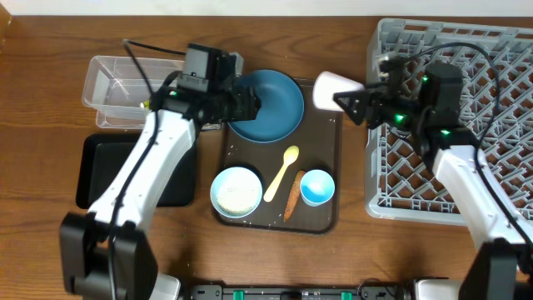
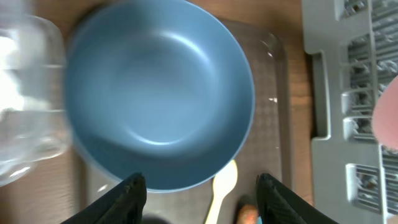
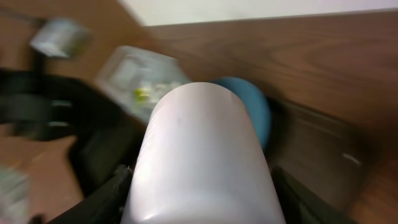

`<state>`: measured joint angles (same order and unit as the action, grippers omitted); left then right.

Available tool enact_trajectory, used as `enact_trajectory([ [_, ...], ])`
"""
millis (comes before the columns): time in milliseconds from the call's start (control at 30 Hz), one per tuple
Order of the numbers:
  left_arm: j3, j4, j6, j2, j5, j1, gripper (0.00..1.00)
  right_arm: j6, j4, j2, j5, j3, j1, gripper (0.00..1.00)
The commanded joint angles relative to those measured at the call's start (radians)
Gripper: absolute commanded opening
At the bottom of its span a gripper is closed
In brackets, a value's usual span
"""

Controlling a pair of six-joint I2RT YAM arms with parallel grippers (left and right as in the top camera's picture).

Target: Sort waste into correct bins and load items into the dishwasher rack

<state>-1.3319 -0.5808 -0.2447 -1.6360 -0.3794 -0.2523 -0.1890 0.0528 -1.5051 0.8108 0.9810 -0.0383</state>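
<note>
My left gripper point(image 1: 247, 104) is open above the left rim of the dark blue plate point(image 1: 271, 104) on the brown serving tray; in the left wrist view its fingers point(image 2: 200, 194) hang well above the plate. My right gripper point(image 1: 360, 104) is shut on a small pale cup point(image 1: 331, 89) held on its side in the air just left of the grey dishwasher rack point(image 1: 491, 125); the cup point(image 3: 202, 149) fills the right wrist view. The light blue bowl point(image 1: 236, 192), pale yellow spoon point(image 1: 281, 173), orange-brown stick point(image 1: 292, 200) and blue-inside cup point(image 1: 317, 187) lie on the tray.
The clear tub point(image 1: 125, 87) stands at the back left, with a yellow-green wrapper point(image 3: 142, 94) in it. The black tray point(image 1: 90, 171) lies in front of it. The brown serving tray point(image 1: 323, 133) sits between the bins and the rack.
</note>
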Motion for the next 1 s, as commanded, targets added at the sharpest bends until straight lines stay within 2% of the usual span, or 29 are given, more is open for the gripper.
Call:
enact_trajectory([
  [0, 0.0, -0.032, 0.035, 0.051, 0.115, 0.005, 0.59, 0.078, 0.084, 0.097, -0.213, 0.038, 0.043, 0.01],
  [167, 0.0, -0.073, 0.043, 0.058, 0.138, 0.005, 0.59, 0.192, 0.383, 0.196, -0.461, 0.163, 0.095, 0.01],
  [267, 0.0, -0.076, 0.042, 0.058, 0.138, 0.005, 0.59, 0.199, 0.57, 0.207, -0.643, 0.285, 0.149, 0.01],
  [400, 0.0, -0.074, 0.042, 0.058, 0.138, 0.005, 0.6, 0.198, 0.715, 0.192, -0.764, 0.379, 0.24, 0.01],
  [567, 0.0, -0.074, 0.042, 0.058, 0.138, 0.005, 0.6, 0.196, 0.823, 0.14, -0.794, 0.43, 0.399, 0.01],
  [967, 0.0, -0.074, 0.042, 0.058, 0.138, 0.005, 0.6, 0.16, 0.926, -0.071, -0.955, 0.58, 0.695, 0.01],
])
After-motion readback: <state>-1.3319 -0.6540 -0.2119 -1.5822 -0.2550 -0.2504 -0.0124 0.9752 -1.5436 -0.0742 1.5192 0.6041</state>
